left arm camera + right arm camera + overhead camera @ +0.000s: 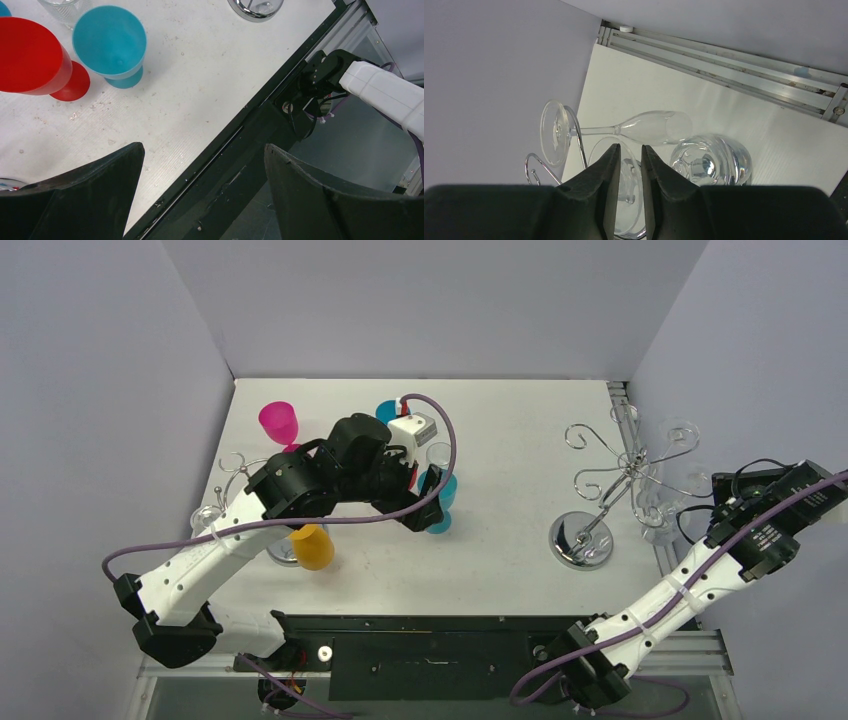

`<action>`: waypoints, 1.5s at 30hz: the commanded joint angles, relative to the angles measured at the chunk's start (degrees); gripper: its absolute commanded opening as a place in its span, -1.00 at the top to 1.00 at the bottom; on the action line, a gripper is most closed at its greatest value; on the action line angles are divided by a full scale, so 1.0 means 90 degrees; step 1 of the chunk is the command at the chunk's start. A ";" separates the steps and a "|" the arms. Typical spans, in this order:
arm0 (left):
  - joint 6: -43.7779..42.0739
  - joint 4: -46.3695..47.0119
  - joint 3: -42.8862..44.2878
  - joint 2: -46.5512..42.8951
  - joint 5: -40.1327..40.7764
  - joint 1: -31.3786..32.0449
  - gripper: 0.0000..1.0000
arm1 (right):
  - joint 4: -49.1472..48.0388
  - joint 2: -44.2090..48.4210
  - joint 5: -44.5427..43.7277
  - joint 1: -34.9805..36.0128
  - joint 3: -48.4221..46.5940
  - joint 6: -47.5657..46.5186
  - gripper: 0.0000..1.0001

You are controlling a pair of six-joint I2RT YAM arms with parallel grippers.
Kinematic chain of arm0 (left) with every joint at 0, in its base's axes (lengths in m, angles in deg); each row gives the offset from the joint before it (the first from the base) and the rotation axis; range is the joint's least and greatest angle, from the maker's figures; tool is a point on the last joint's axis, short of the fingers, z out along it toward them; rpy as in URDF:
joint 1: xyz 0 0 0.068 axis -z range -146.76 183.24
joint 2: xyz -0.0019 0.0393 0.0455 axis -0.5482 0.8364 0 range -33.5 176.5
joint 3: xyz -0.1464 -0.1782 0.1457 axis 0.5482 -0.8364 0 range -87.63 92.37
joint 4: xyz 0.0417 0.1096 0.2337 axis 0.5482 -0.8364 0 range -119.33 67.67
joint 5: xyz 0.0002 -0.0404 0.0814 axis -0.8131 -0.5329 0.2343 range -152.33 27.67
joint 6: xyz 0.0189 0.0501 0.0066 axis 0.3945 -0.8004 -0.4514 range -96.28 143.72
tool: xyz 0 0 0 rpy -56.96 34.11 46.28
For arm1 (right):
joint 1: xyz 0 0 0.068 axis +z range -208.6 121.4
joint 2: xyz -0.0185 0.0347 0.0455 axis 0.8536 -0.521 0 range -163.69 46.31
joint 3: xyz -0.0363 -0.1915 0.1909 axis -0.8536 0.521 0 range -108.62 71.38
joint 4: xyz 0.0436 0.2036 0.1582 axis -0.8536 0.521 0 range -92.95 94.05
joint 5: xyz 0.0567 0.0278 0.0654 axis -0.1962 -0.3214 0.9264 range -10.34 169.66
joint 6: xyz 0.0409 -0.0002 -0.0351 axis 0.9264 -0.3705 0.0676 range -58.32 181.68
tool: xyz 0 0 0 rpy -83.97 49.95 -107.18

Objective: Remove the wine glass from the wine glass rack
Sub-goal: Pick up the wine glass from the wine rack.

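The chrome wine glass rack [620,475] stands at the right of the table with clear glasses hanging from its curled arms. My right gripper [630,147] is level with them, its jaws a narrow gap apart. The round foot of one wine glass [629,195] shows through that gap, just beyond the fingertips; nothing is clamped. A slim flute [649,127] hangs from the rack's wire [576,132] above it, and a round bowl [711,161] is to the right. My left gripper [204,150] is wide open and holds nothing, over the middle of the table.
A teal goblet [110,42] and a red cup [30,57] stand near the left gripper. A second rack [235,468], a pink cup [280,422] and an orange cup [313,547] are at the left. The side wall and table rail [724,52] lie close behind the right rack.
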 commanded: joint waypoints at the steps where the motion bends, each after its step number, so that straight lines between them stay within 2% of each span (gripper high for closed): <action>1: -0.0046 0.0207 0.0030 -0.0188 -0.0050 0.0029 -0.75 | 0.0403 -0.0037 0.0435 0.0012 -0.0200 0.0019 0.61; 28: -0.0006 0.0212 0.0021 -0.0199 -0.0041 0.0035 -0.75 | 0.0579 -0.0018 0.0255 0.0010 -0.0585 -0.0056 0.56; 45: -0.0006 0.0212 0.0088 -0.0126 -0.0056 0.0035 -0.75 | 0.0518 0.0045 0.0401 0.0012 -0.0361 -0.0040 0.61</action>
